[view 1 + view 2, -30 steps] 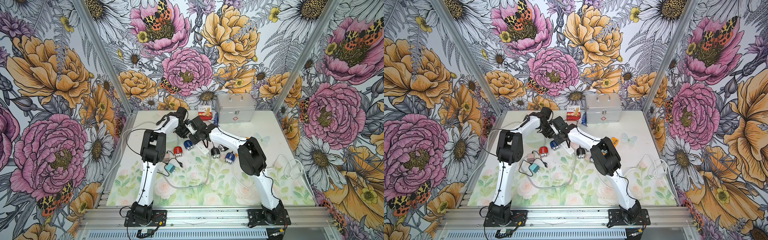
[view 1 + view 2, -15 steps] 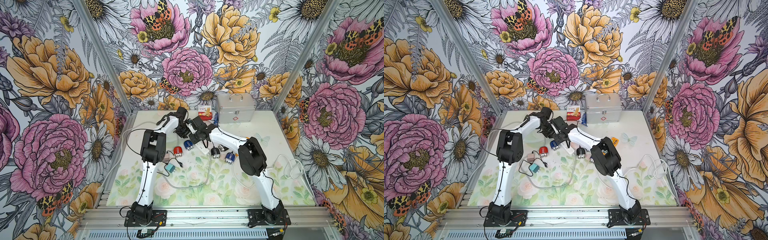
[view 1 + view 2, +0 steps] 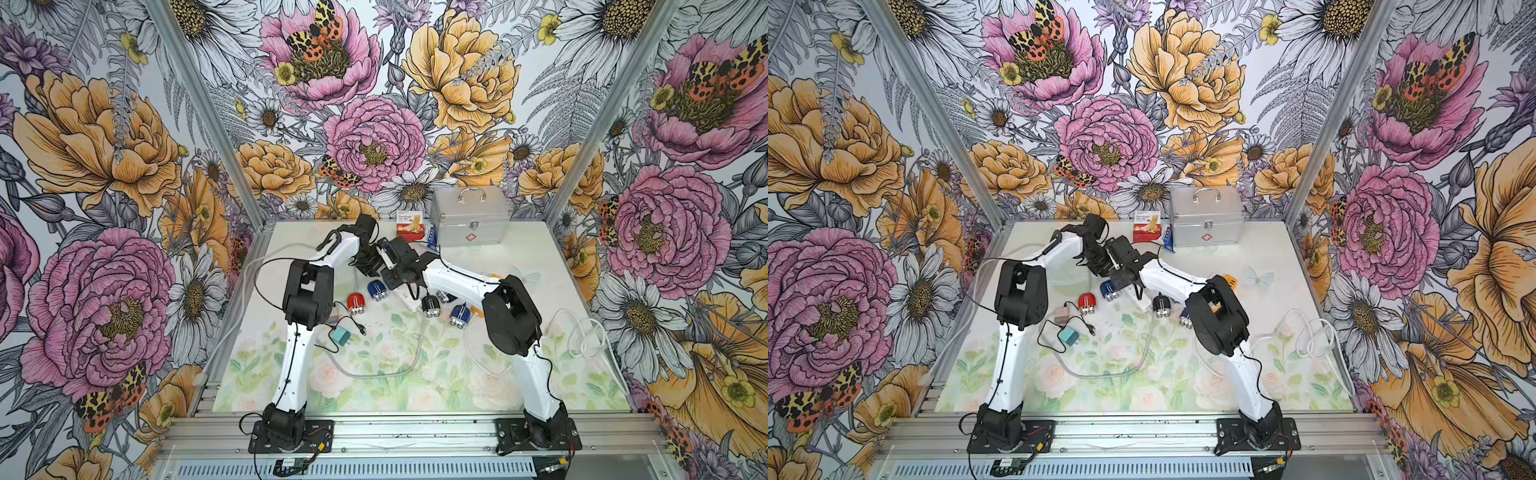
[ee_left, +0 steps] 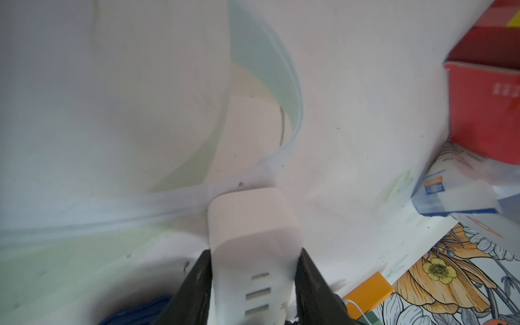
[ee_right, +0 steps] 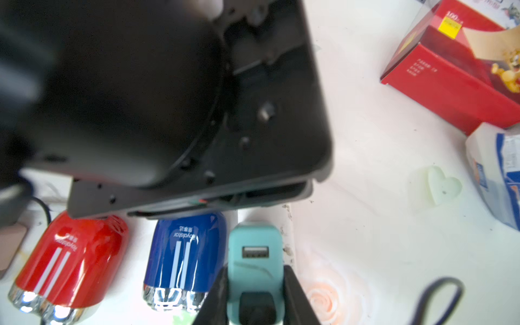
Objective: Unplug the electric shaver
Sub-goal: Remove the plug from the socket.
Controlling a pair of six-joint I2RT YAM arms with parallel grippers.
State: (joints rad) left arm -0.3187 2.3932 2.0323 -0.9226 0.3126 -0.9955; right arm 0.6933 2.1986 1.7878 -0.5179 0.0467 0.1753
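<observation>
In the left wrist view, my left gripper [image 4: 254, 253] is shut on one end of a white power strip [image 4: 253, 219], its fingers [image 4: 197, 281] pressed against both sides. My right gripper [image 5: 255, 268] is shut on a teal USB charger [image 5: 254, 253] that has one empty port and a black plug in its lower part. A blue electric shaver [image 5: 184, 253] and a red one [image 5: 70, 253] lie right beside the charger. In both top views the two grippers [image 3: 370, 266] [image 3: 395, 276] meet over the strip [image 3: 405, 297] at mid-table. I cannot tell which shaver's cable runs to the charger.
A black shaver [image 3: 430, 306], another blue shaver [image 3: 459, 316] and a second teal charger [image 3: 341, 336] with a black cable lie nearby. A red box [image 3: 410, 226] and a metal case [image 3: 469, 222] stand at the back. A coiled white cable [image 3: 586, 336] lies at the right.
</observation>
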